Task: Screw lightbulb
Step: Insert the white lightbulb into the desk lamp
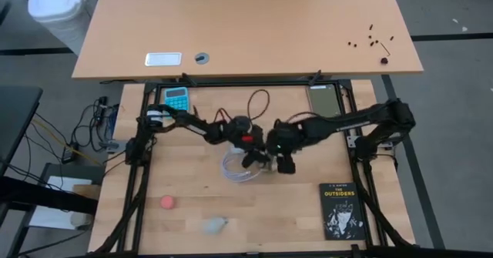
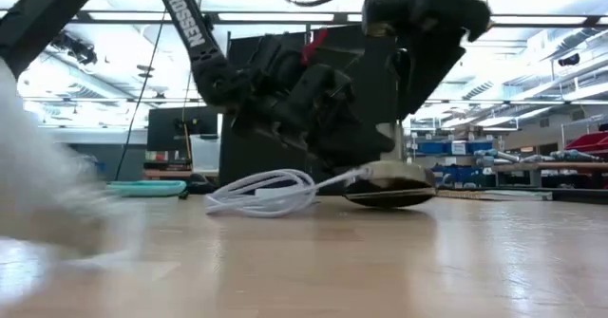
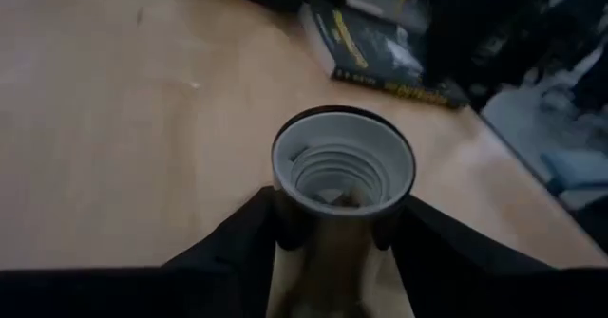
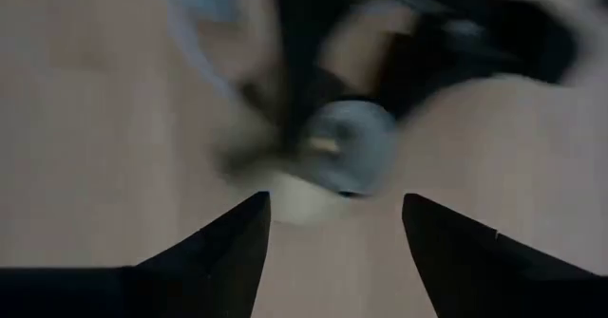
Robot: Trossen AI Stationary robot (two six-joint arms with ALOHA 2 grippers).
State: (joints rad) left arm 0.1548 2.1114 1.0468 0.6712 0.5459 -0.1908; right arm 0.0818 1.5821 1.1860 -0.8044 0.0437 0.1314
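Both arms meet near the middle of the table [image 1: 192, 212]. The left gripper [image 3: 337, 233] has its jaws clamped on a socket [image 3: 343, 171], a dark tube with a white rim and a threaded inside, its open mouth facing toward the wrist camera. The socket holds no bulb. A white cord [image 2: 266, 193] lies coiled on the table just beside the grippers, running to the round metal base [image 2: 391, 185] that rests on the wood.

The right gripper [image 4: 334, 225] hovers right next to the left one, its jaws apart with nothing between them. Beyond its fingers [image 4: 223, 252] the view is blurred; a round grey shape and something white sit there, but I cannot tell what they are.

The lightbulb [image 1: 215, 225] lies on its side near the front edge of the table, well apart from both grippers, with a small pink ball [image 1: 168, 202] near it toward the left edge. A black book [image 1: 341, 209] lies at the front right corner, and a teal calculator [image 1: 176, 98] at the back left.
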